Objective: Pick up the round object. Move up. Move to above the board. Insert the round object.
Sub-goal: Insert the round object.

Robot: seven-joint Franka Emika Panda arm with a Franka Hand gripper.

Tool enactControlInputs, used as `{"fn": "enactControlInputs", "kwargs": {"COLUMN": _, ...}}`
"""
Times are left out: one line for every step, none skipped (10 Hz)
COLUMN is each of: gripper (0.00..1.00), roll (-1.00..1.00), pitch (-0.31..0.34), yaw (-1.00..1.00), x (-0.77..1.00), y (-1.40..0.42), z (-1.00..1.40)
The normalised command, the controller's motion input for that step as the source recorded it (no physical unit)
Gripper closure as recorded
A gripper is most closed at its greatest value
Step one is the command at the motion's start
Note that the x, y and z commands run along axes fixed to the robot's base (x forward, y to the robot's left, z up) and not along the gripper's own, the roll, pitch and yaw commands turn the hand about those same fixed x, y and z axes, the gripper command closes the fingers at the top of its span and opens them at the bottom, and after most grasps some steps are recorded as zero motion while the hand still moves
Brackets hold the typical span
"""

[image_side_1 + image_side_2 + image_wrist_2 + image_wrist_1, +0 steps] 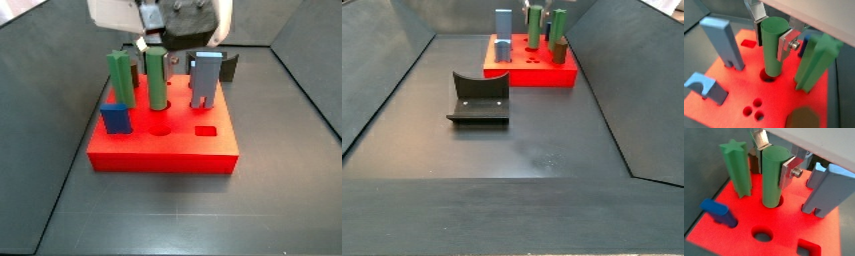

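Observation:
The round object [773, 178] is a plain green cylinder held upright, its lower end just above a round hole of the red board [744, 223]. My gripper [775, 163] is shut on its upper part, one silver finger [791, 172] on each side. Both also show in a wrist view: gripper [772, 37], round object [771, 50], board [724, 107]. In a side view the gripper [156, 42] hangs over the round object [156, 80] above the board [167, 150].
A green star-topped peg [737, 170] and a tall grey-blue peg [827, 188] stand close on either side. A short blue piece [719, 213] sits nearer. A free round hole [763, 234] and square hole [807, 247] show. The fixture [480, 98] stands on the floor away from the board [543, 72].

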Motion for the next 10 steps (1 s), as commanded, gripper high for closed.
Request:
{"fn": "enactControlInputs", "kwargs": {"gripper": 1.0, "roll": -0.1, "pitch": 0.0, "yaw": -0.07, "x": 0.0, "y": 0.31, "z": -0.12}}
{"fn": "enactControlInputs", "kwargs": {"gripper": 1.0, "roll": -0.01, "pitch": -0.057, "yaw": -0.03, "x": -0.05, "y": 0.08, "z": -0.15}}
{"fn": "enactControlInputs", "kwargs": {"gripper": 1.0, "roll": 0.0, "pitch": -0.116, "yaw": 0.0, "x": 0.0, "y": 0.0, "z": -0.32}}
{"fn": "enactControlInputs", "kwargs": {"gripper": 1.0, "roll": -0.03, "pitch": -0.093, "yaw": 0.0, "x": 0.2, "y": -0.01, "z": -0.39}}
{"fn": "enactControlInputs", "kwargs": {"gripper": 1.0, "roll": -0.03, "pitch": -0.147, "yaw": -0.03, "x": 0.05, "y": -0.03, "z": -0.38}}
{"fn": "enactControlInputs", "kwargs": {"gripper": 1.0, "roll": -0.06, "pitch": -0.18, "yaw": -0.06, "x": 0.07, "y": -0.04, "z": -0.41}}
{"fn": "enactControlInputs", "kwargs": {"gripper": 1.0, "roll": -0.06, "pitch": -0.124, "yaw": -0.06, "x": 0.24, "y": -0.05, "z": -0.45}}
{"fn": "enactControlInputs", "kwargs": {"gripper": 1.0, "roll": 0.0, "pitch": -0.107, "yaw": -0.04, "x": 0.25, "y": -0.04, "z": -0.54}}
{"fn": "enactControlInputs", "kwargs": {"gripper": 1.0, "roll": 0.0, "pitch": -0.107, "yaw": 0.0, "x": 0.22, "y": -0.01, "z": -0.65}}
{"fn": "enactControlInputs", "kwargs": {"gripper": 1.0, "roll": 0.07, "pitch": -0.164, "yaw": 0.0, "x": 0.01, "y": -0.04, "z": -0.75}}
